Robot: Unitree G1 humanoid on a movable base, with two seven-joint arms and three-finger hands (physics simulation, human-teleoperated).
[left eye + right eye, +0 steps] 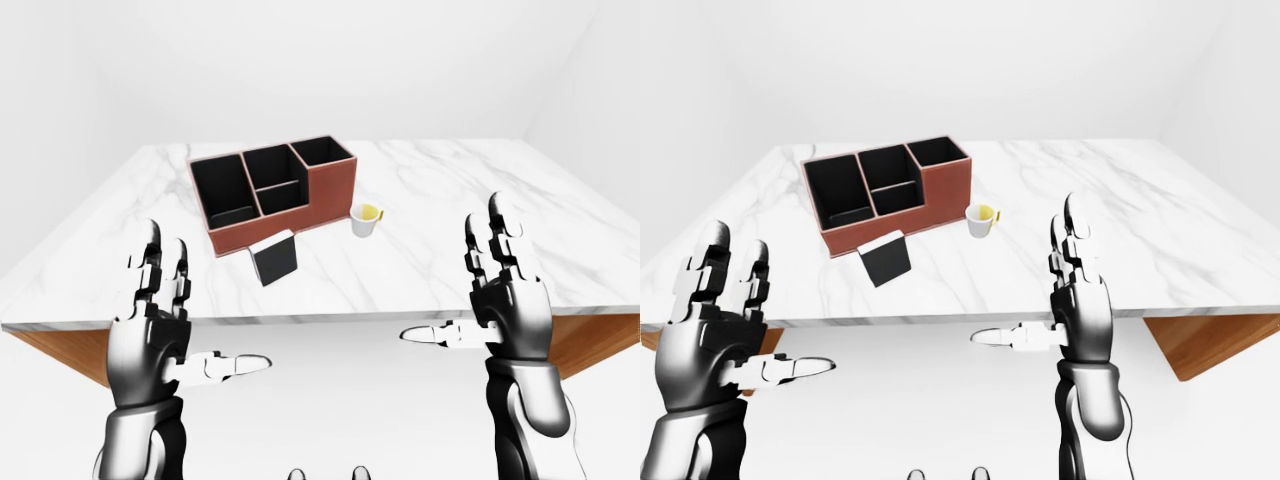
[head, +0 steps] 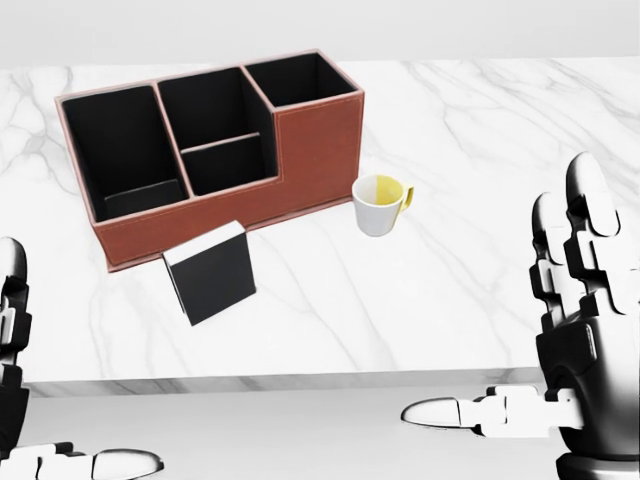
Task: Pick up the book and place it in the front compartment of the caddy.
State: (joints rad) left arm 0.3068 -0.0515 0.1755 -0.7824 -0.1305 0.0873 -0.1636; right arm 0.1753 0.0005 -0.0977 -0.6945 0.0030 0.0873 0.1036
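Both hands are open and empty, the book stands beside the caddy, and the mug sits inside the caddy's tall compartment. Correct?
Not quite: the mug stands on the table beside the caddy, not inside it, as the head view shows. The rest holds.

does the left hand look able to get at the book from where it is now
Probably yes, after a reach. The left hand hangs open short of the table edge, and the book stands upright beside the caddy with bare marble between. The mug sits off to the right, clear of that path.
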